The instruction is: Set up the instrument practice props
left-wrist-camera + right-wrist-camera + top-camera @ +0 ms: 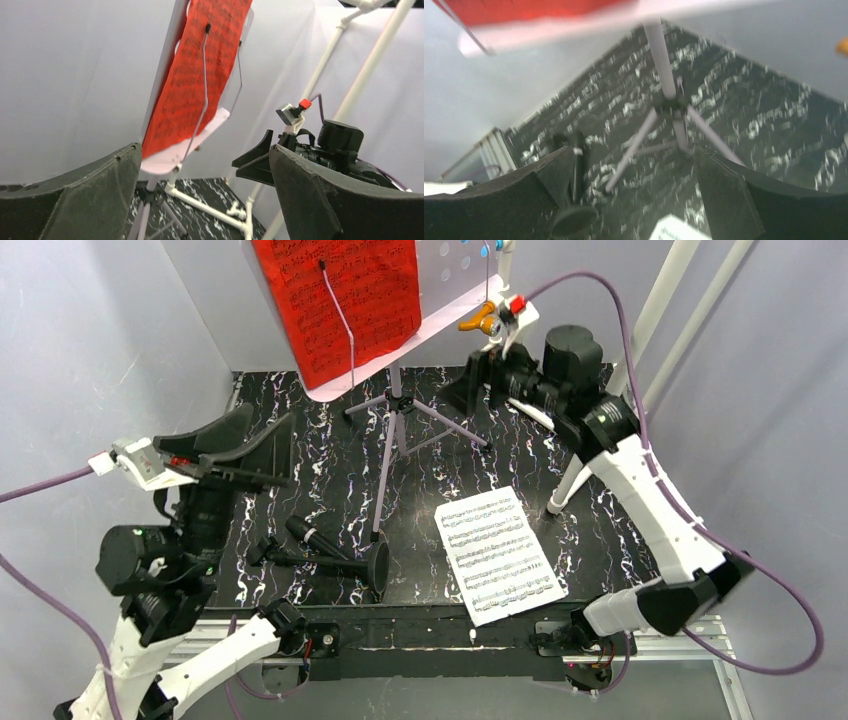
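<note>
The lilac music stand (455, 285) rises on tripod legs (395, 410) at the back, with a red sheet-music page (340, 300) resting on its shelf behind a wire holder. A white sheet-music page (497, 553) lies flat on the mat. The black microphone (312, 537) lies on its side with its stand and round base (380, 565). My left gripper (262, 448) hovers open, left of the stand. My right gripper (492, 375) is open below the right part of the shelf. The left wrist view shows the red page (195, 85), and nothing sits between those fingers (75, 200).
A white pipe frame (660, 310) with orange (480, 318) and blue (487, 252) taps stands at the back right, one leg reaching the mat (565, 485). White walls enclose the black marbled mat (300, 460) on the left, back and right.
</note>
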You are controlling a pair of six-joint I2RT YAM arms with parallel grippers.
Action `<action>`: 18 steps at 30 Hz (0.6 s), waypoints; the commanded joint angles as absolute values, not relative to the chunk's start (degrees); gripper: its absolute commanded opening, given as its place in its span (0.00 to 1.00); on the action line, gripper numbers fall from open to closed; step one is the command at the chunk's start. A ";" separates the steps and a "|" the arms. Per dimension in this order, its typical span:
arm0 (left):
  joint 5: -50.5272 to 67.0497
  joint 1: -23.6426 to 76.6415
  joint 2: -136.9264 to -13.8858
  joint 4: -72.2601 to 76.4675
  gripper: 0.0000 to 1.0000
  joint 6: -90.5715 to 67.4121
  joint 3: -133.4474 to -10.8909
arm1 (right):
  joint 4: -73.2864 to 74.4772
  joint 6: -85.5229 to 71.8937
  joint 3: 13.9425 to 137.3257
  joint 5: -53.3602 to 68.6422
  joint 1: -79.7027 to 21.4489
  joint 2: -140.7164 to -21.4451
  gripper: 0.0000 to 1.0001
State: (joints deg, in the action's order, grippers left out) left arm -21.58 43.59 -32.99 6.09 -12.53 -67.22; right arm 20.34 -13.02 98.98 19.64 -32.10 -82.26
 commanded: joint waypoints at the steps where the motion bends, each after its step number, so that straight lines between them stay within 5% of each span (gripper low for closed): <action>1: -16.14 43.49 -30.31 -10.80 0.98 -17.53 -66.43 | 24.92 -10.83 85.83 15.99 -32.27 -75.89 0.98; 8: -8.84 43.47 -26.03 -24.00 0.98 -24.52 -61.67 | 24.65 -14.10 66.92 0.82 -43.63 -68.50 0.98; 18: 4.91 43.52 -35.42 -25.10 0.98 -43.58 -43.60 | 38.99 -25.46 59.41 -29.09 -45.75 -84.12 0.98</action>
State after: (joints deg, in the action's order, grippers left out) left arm -2.79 43.62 -29.34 -23.57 -33.47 -49.65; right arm 33.47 -19.84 62.72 -14.02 -45.76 -81.95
